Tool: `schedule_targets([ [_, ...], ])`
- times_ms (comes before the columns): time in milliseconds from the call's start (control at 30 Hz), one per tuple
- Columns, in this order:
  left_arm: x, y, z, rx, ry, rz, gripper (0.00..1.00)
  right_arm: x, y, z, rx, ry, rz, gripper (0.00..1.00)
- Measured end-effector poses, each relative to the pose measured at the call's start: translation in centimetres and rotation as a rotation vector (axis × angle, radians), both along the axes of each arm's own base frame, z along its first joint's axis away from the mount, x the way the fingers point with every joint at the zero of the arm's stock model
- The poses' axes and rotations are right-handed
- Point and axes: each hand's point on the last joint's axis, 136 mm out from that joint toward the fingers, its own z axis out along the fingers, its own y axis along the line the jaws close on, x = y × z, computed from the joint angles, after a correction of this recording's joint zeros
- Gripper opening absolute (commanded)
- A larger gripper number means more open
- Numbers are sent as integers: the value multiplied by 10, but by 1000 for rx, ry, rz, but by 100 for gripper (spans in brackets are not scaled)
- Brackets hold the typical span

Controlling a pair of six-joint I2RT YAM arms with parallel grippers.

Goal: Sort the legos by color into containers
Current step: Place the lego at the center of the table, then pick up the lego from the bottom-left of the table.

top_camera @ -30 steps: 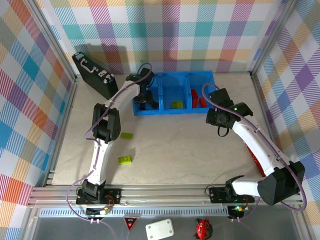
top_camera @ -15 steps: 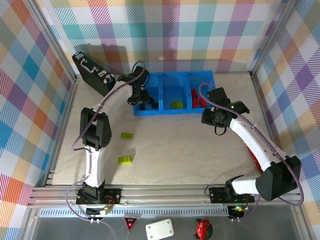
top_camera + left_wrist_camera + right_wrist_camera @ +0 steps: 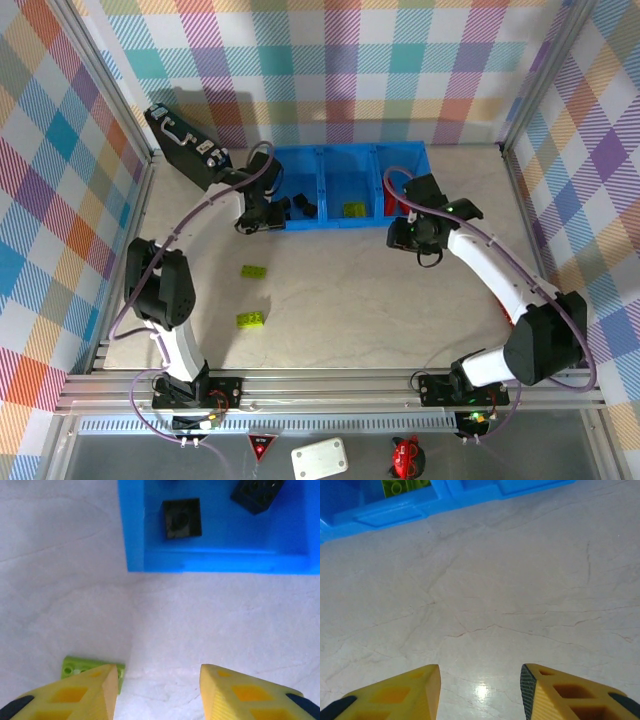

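Observation:
The blue tray [image 3: 330,222] holds the three containers in a row at the back. Black legos [image 3: 300,208] lie in the left one, a green lego [image 3: 353,209] in the middle one and red legos [image 3: 397,198] in the right one. Two lime green legos [image 3: 253,271] [image 3: 251,319] lie loose on the table. My left gripper [image 3: 258,222] hangs open and empty just off the tray's near-left corner [image 3: 135,535]. Below it a green lego [image 3: 75,665] peeks out beside the left finger [image 3: 75,695]. My right gripper [image 3: 403,236] is open and empty over bare table in front of the tray [image 3: 395,512].
A black case with silver latches [image 3: 185,145] leans at the back left, close to the left arm. Metal posts and checkered walls close in the table on three sides. The wide stretch of table in front of the tray carries just the two green legos.
My left gripper has drawn back out of the left compartment to the table beside the tray's corner. The right gripper has shifted a little to the left.

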Motion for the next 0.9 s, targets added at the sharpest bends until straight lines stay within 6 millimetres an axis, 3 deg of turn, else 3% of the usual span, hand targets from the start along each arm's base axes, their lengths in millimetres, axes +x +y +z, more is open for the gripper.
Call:
schedule_targets([
  [500,-70,29,-24,37,86,-7,52,0,43,-10,8,26,109,47],
  [800,-117,46,-44,30,154,41,55,-11,93,-25,-2,63,224,46],
  [900,-133,50,-53,28,184,71,62,-13,111,-31,-6,73,258,46],
])
